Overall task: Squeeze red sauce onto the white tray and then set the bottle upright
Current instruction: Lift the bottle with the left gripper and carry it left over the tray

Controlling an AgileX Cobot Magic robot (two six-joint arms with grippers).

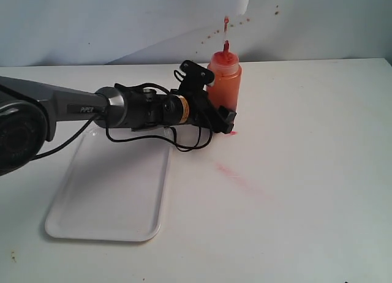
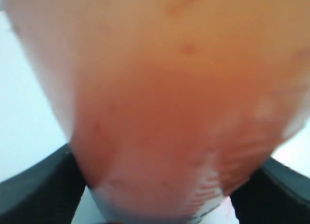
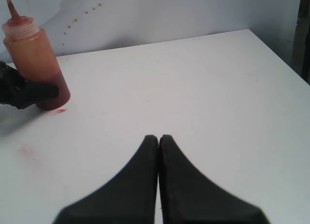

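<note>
**Bottle upright, tray showing no sauce**

Your left jaws are clasping the lower body of the translucent orange-red plastic squeeze bottle (image 1: 225,81). It is standing upright on the white counter (image 1: 306,173) with its red nozzle pointing up, near the far end of the flat white rectangular plastic tray (image 1: 73,225). Your right jaws are hanging pressed together, holding nothing, well apart from the bottle. No red sauce is showing on the tray, and only a faint pink smear (image 1: 236,174) and a small bright red spot by the bottle are lying on the counter. I am judging the squeeze undone or missed, and you are left with lifting the bottle over the tray and squeezing it.
</note>
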